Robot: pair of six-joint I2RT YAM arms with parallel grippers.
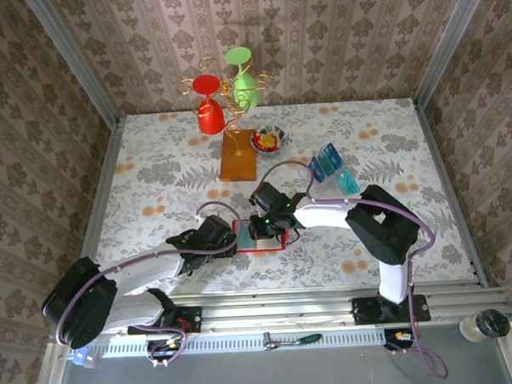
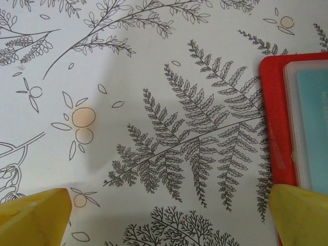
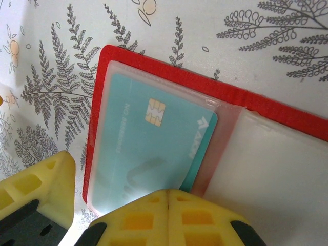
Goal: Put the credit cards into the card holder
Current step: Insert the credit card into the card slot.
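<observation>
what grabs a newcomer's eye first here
The open red card holder near the table's front edge stands out, a teal credit card with a gold chip slid into its clear sleeve. Behind, a red cup and a green cup sit on a gold stand; more teal cards lie to the right.

The teal credit card in the red card holder bears pale lettering and perhaps a bank logo, too blurred to read.

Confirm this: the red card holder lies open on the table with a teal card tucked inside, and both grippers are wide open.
Not quite: the right gripper is shut, jaws pressed together in the right wrist view; the left gripper is wide open. The red card holder does lie open on the table, a teal card tucked inside.
</observation>
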